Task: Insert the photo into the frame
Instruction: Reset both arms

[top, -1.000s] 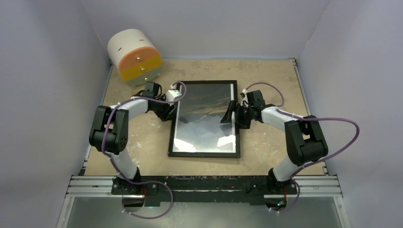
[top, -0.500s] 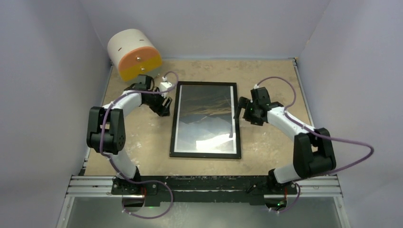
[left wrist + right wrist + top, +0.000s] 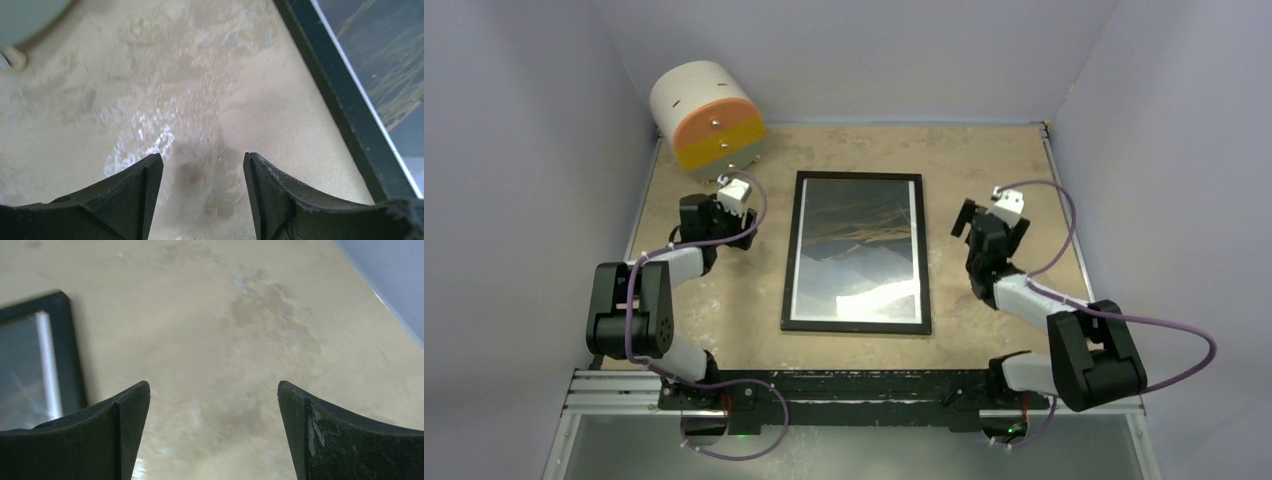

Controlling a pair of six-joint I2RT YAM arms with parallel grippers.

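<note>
The 2 arms have drawn back from the sides of the photo (image 3: 854, 250): left gripper (image 3: 203, 158) toward the worktop's (image 3: 984, 160) left edge, right gripper (image 3: 214, 385) toward its right edge, only the left opened wider.

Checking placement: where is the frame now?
In the top view the frame lies flat mid-table, between the left gripper and the right gripper, neither touching it.

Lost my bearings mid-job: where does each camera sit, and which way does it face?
Top external: above and behind the bases, looking down on the table; left arm and right arm show whole.
Left wrist: low over the table, facing the far side; left end effector, open, at bottom.
Right wrist: likewise; right end effector, wide open.
Shared: the black-bordered frame shows in all three.
</note>
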